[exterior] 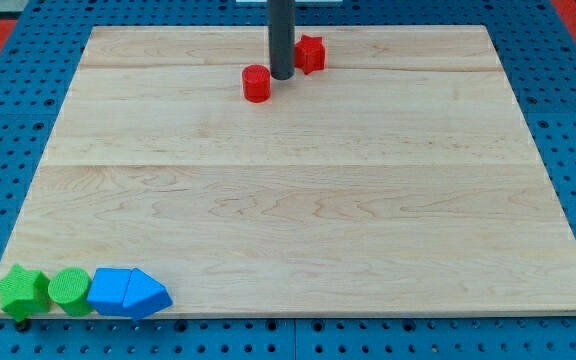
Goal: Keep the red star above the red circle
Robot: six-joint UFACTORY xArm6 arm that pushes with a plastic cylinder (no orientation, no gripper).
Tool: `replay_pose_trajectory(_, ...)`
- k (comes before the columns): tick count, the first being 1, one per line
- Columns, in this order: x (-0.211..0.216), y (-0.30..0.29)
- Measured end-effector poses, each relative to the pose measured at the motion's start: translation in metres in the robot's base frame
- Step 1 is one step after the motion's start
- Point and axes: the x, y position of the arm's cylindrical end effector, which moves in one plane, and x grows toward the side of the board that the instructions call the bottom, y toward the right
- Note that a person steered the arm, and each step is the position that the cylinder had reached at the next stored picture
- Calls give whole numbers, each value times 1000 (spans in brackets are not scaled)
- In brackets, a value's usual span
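Note:
The red star (pixel 311 53) lies near the view's top edge of the wooden board (pixel 288 200), a little right of centre. The red circle (pixel 257 83) lies lower and to the left of it. The dark rod comes down from the view's top between them. My tip (pixel 281 76) rests on the board just right of the red circle and just left of and below the red star, close to both.
In the view's bottom left corner of the board a green star (pixel 21 291), a green circle (pixel 69 291), a blue square block (pixel 111 291) and a blue wedge-like block (pixel 146 293) stand in a row. Blue pegboard (pixel 8 120) surrounds the board.

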Motion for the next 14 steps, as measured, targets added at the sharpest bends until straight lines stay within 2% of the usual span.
replay_pose_trajectory(2, 82, -84)
replay_pose_trajectory(3, 86, -10)
replay_pose_trajectory(4, 46, 67)
replay_pose_trajectory(5, -22, 103)
replay_pose_trajectory(6, -59, 101)
replay_pose_trajectory(8, -67, 44)
replay_pose_trajectory(11, -48, 65)
replay_pose_trajectory(12, -48, 46)
replay_pose_trajectory(13, -41, -26)
replay_pose_trajectory(14, -30, -23)
